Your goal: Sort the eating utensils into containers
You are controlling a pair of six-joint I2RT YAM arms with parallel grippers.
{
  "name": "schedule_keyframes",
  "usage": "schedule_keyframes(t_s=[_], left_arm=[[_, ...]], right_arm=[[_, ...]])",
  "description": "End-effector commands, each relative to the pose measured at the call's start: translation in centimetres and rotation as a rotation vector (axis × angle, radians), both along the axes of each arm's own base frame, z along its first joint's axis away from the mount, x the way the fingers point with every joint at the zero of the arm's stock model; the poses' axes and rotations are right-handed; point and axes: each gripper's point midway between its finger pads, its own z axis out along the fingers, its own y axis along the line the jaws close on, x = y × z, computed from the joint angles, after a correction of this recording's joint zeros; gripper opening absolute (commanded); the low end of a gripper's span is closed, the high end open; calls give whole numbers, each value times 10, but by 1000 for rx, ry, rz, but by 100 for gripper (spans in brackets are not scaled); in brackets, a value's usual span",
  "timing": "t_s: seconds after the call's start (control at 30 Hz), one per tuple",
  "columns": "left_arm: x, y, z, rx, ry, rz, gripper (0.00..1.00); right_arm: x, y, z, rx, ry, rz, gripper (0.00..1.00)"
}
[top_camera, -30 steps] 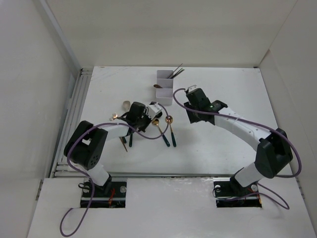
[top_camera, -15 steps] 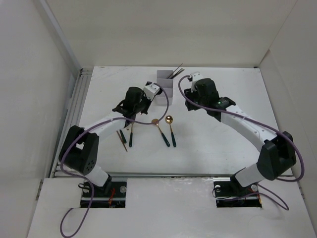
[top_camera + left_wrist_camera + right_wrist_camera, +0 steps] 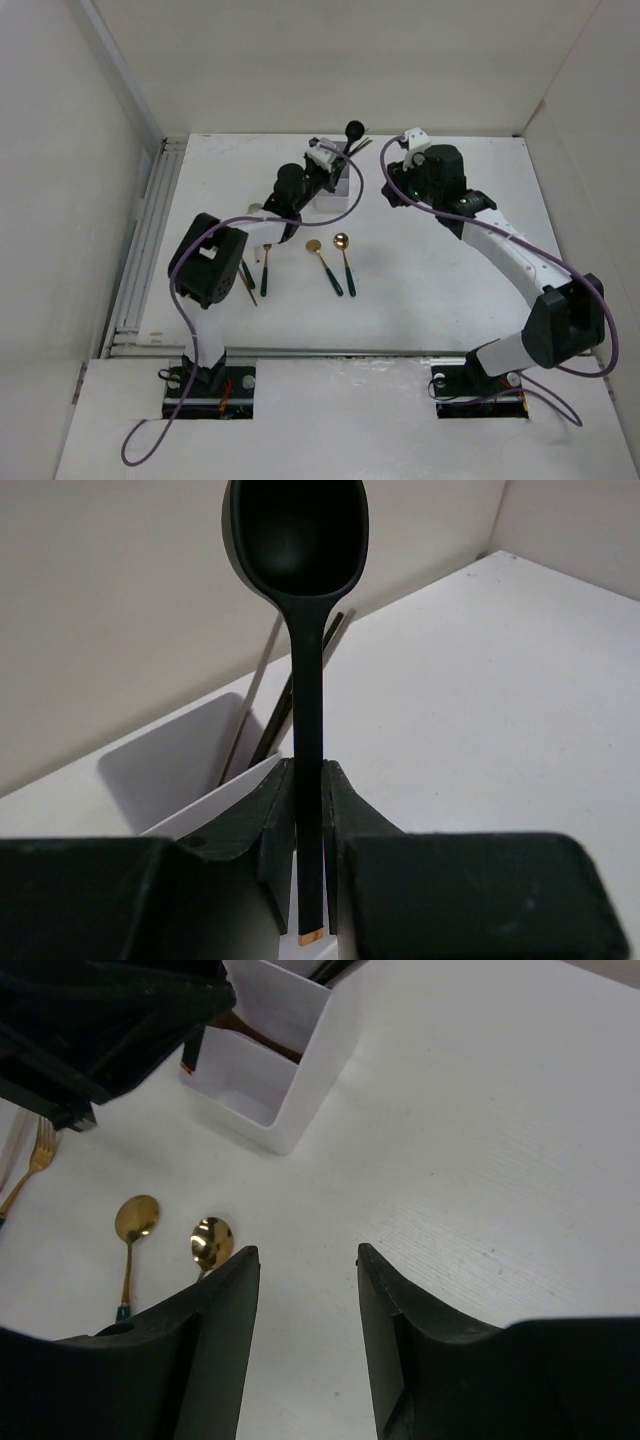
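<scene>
Left end effector (image 3: 310,815): pressed onto the black spoon (image 3: 307,680), pinching it low on the handle. The spoon stands upright, bowl on top and facing my wrist camera.

Top view puts this grasp right at the white box (image 3: 300,1060), toward the far middle of the surface (image 3: 420,290). I cannot tell which compartment sits under the handle end.

Dark and grey chopsticks (image 3: 275,725) lean in the far compartment, behind the spoon.

Right end effector (image 3: 307,1255): fingers spread, nothing between them, hovering over the surface just right of the box.

Two gold spoons (image 3: 128,1228) lie side by side on the near side of the box, apart from it, bowls toward it. A gold fork (image 3: 35,1155) lies further left.
</scene>
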Motion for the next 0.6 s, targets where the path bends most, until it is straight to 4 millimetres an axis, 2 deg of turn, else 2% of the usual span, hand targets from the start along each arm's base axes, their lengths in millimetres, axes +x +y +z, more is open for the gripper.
schedule_keyframes(t_s=[0.0, 0.03, 0.1, 0.13, 0.2, 0.23, 0.27, 0.33, 0.4, 0.43, 0.5, 0.53, 0.57], left_arm=[[9, -12, 81, -186, -264, 33, 0], [19, -13, 68, -185, -252, 53, 0], [26, -15, 80, -230, -300, 83, 0], [31, -18, 70, -221, -308, 86, 0], [34, -16, 85, -253, -383, 105, 0], [38, -15, 80, -248, -391, 120, 0], [39, -13, 84, -257, -396, 133, 0], [44, -10, 83, -277, -391, 163, 0], [46, -8, 72, -268, -372, 175, 0], [47, -9, 60, -253, -352, 175, 0], [49, -6, 58, -252, -341, 193, 0], [54, -2, 46, -234, -321, 204, 0], [54, -5, 41, -230, -301, 188, 0]], right_arm=[[14, -6, 23, 47, -70, 33, 50], [17, -7, 24, 50, -61, 36, 50], [20, -7, 14, 35, -16, 50, 50], [27, -7, 24, 46, -22, 56, 48], [30, -7, 11, 20, 33, 82, 48], [31, -6, 11, 21, 44, 90, 48], [33, -3, 16, 27, 45, 101, 47], [34, -1, 9, 21, 61, 116, 47], [33, 1, 10, 26, 63, 126, 47], [35, 2, 7, 23, 74, 126, 47], [39, -2, 13, 24, 73, 117, 47], [40, 0, 12, 11, 73, 138, 47], [39, -1, 13, 3, 74, 143, 47]])
